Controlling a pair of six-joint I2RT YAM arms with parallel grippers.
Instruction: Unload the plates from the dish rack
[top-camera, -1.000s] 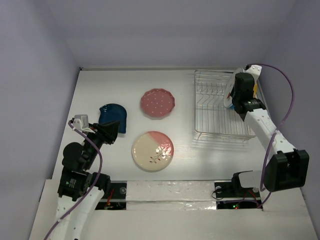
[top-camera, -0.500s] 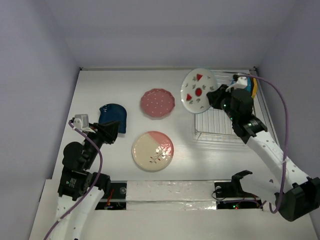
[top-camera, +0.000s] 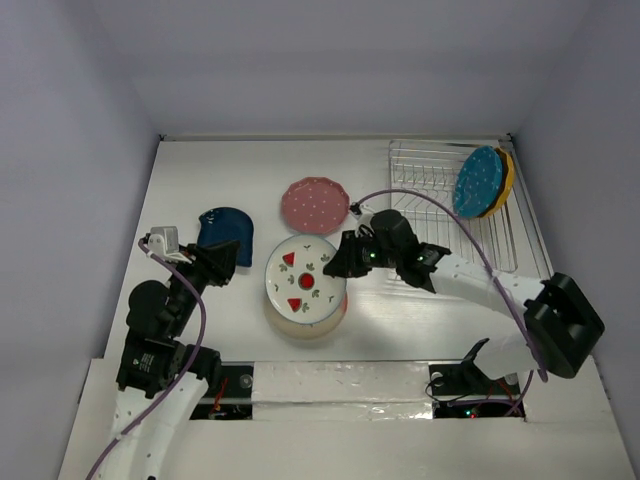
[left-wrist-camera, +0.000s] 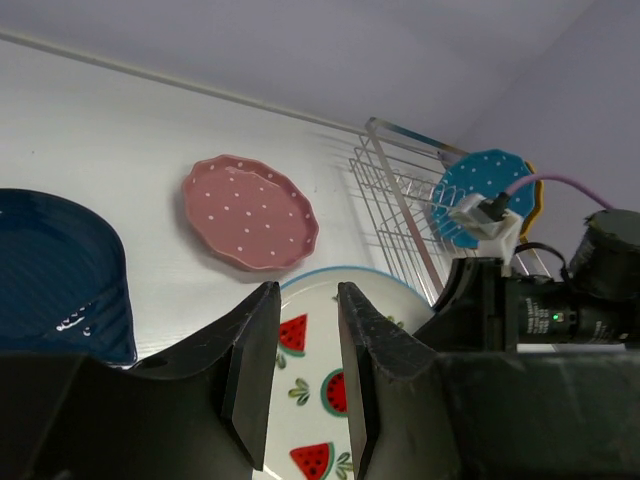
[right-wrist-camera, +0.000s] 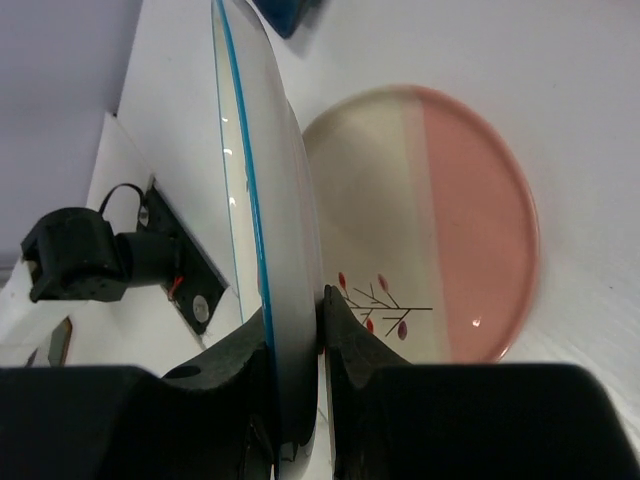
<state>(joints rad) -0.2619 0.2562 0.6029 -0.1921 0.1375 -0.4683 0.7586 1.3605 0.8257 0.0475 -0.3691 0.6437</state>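
At lower centre of the overhead view, the right gripper (top-camera: 347, 262) was clamped on the rim of the round white plate with red fruit (top-camera: 304, 280). It held the plate just above the cream-and-pink sprig plate (right-wrist-camera: 450, 220), probably to stack it. The left gripper (top-camera: 224, 260) hung idle at lower left, fingers apart. Two plates, the teal dotted plate (top-camera: 476, 180) in front, stood in the silvery wire dish rack (top-camera: 425, 215) at upper right.

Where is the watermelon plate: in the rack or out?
Out: right gripper holds the watermelon plate over the cream-and-pink plate, left of the dish rack.

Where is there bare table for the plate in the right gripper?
The far-left corner of the table, behind the blue plate and left of the pink plate. Crowded near-centre: the held plate over the cream plate.
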